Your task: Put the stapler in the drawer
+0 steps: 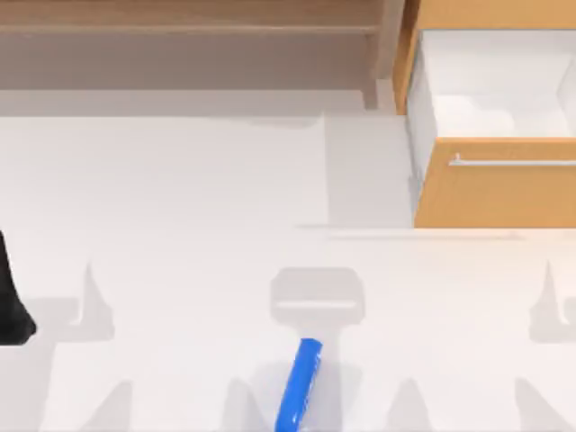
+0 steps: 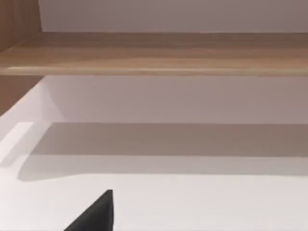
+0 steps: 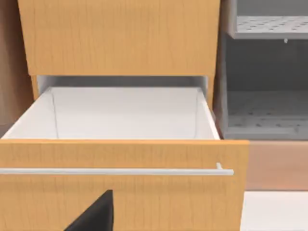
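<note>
Stapler (image 1: 299, 385) lengthwise, tilted slightly right

Of our left arm (image 1: 13, 297) we see a matte black, angular mass, plain and smooth, with no cable, screw or marking that we can make out. In each wrist view a flat black wedge of our tool (image 2: 94, 214) tapers to a blunt tip, equally unmarked, the right tool (image 3: 94, 214) alike.

Top view overhead; right wrist close, facing drawer (image 3: 120, 159).
</note>
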Robot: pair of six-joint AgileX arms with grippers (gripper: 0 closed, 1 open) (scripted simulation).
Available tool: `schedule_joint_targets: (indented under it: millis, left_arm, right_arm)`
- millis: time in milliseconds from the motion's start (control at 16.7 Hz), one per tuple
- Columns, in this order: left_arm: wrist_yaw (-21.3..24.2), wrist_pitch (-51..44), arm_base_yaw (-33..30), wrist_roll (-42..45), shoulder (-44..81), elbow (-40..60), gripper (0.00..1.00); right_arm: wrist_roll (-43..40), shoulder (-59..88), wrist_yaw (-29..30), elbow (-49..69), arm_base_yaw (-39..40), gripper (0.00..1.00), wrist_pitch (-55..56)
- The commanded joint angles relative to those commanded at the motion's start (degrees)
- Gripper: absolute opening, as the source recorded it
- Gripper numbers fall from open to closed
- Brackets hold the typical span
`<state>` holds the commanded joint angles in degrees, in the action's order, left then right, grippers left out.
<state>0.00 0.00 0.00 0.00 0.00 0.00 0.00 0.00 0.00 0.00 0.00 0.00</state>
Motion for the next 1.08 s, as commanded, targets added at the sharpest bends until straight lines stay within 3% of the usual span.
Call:
schedule_joint_targets:
  millis: [240,480,1080]
  left_arm:
    - [0.00,0.00,0.00,0.00,0.00,0.00,1.00]
    - [0.00,0.00,0.00,0.00,0.00,0.00,1.00]
    - [0.00,0.00,0.00,0.00,0.00,0.00,1.00]
  right_arm:
    - [1.09,1.41,-0.02,1.22,0.65,1.00,-0.81]
    - [7.38,10.10,-0.11,8.25,4.59,1.00,-5.50]
    - [37.98,56.10,0.01,42.50,26.59,1.00,-28.73]
